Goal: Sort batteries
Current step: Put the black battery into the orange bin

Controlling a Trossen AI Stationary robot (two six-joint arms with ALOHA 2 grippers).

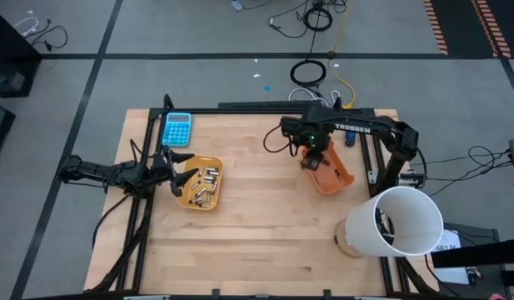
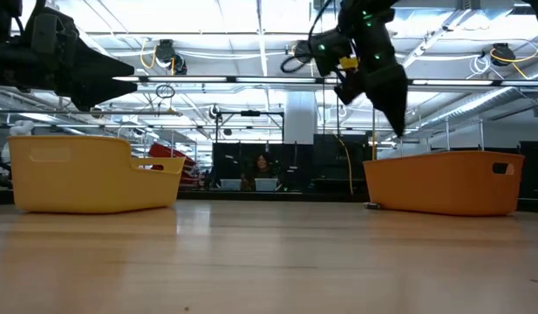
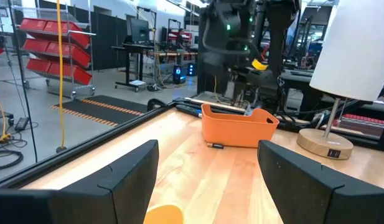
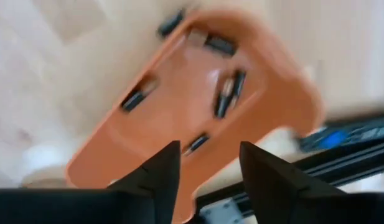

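A yellow tray on the table's left holds several silvery batteries. An orange tray on the right holds several dark batteries. One more dark battery lies on the table just outside the orange tray. My right gripper hangs over the orange tray, pointing down. It is open with nothing between its fingers, and in the low view my right gripper stands clear above the rim. My left gripper waits open and level at the yellow tray's left side.
A blue calculator lies at the far left, behind the yellow tray. A white lamp shade on a wooden base stands at the near right corner. Bare wood lies between the two trays and along the near edge.
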